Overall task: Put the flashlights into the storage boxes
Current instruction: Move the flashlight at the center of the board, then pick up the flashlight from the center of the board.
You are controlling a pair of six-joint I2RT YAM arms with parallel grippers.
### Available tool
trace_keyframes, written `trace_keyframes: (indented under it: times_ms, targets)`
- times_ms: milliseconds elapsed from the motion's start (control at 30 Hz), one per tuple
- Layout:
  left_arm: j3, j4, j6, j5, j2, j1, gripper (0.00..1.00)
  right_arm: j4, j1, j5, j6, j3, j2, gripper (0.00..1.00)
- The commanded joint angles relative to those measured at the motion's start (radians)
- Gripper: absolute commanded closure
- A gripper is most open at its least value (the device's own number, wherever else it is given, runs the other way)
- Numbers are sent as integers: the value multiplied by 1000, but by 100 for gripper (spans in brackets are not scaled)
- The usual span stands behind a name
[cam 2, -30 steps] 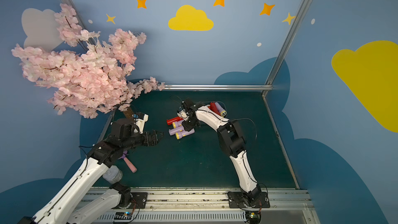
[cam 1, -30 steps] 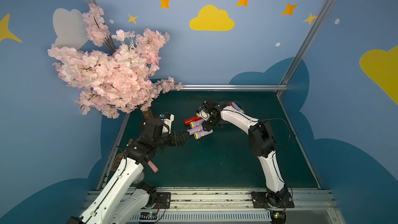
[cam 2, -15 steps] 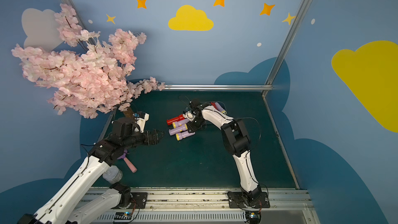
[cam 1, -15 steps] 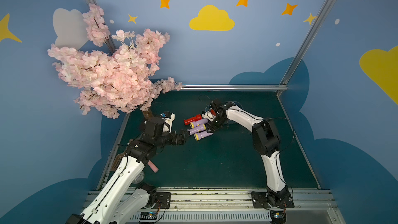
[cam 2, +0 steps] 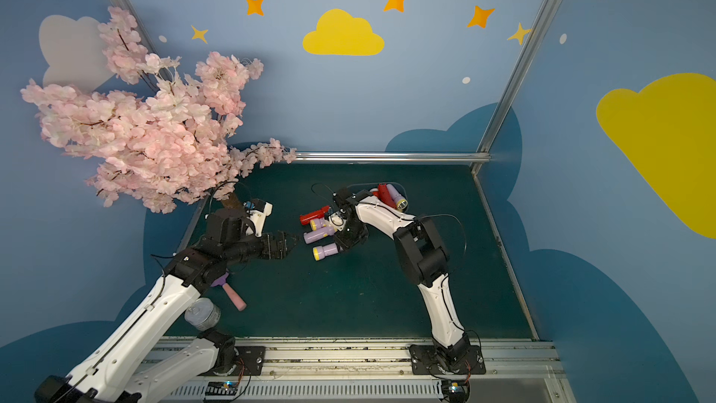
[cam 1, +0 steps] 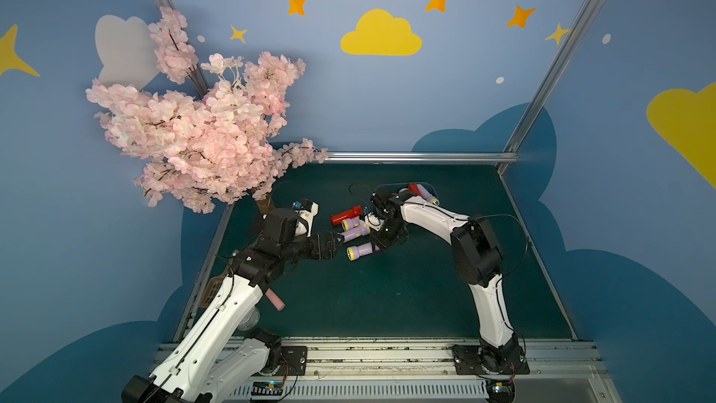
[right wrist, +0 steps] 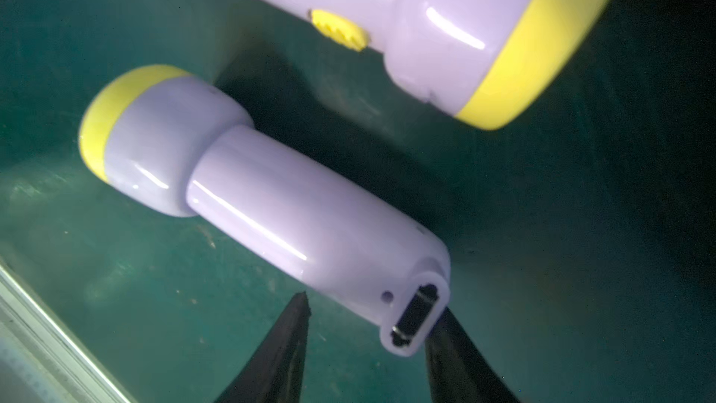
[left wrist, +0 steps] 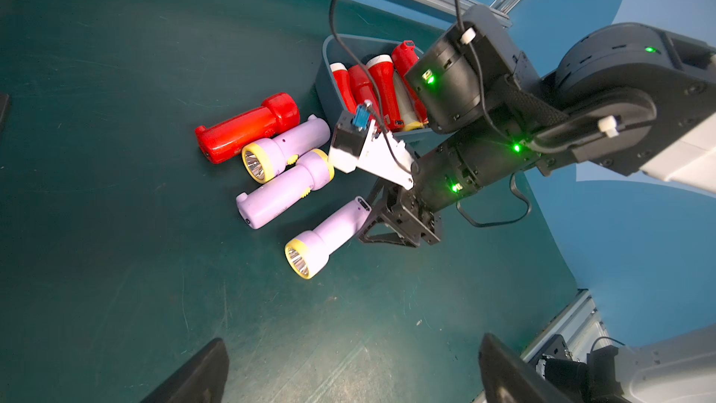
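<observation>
One lilac flashlight [right wrist: 271,203] lies on the bench [right wrist: 155,284], tail just inside my right claw [right wrist: 370,306], half-open and empty; I'd slide deeper before squeezing, storage box [left wrist: 323,83] behind my wrist.

On the dark green mat [left wrist: 116,265] lie three lilac flashlights [left wrist: 288,191] with yellow head rings beside a plain red flashlight [left wrist: 248,127]. The blue-grey tub [left wrist: 323,83] holds red ones (two white-tipped). The walls [cam 1: 387,102] show yellow clouds and orange stars.
</observation>
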Motion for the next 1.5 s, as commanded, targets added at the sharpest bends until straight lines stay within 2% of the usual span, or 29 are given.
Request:
trace_keyframes:
  times_ms: [0,200,400,733,1167,1467]
  targets:
    - [15,-3,16,4,-26,1,1,-81,32,105,-27,47,-64,51]
    - [-7,-11,11,-3,-64,0,1,-83,79,218,-59,16,-109,49]
    - [-9,-15,21,-3,-68,3,1,-84,107,256,-133,76,-53,45]
    - [-12,-43,35,-2,-91,6,1,-123,127,195,-176,136,31,43]
    - [-25,-56,43,-3,-114,17,1,-97,143,193,-133,-30,-58,43]
    - [-22,-59,61,14,-113,27,1,-114,160,137,-133,35,16,46]
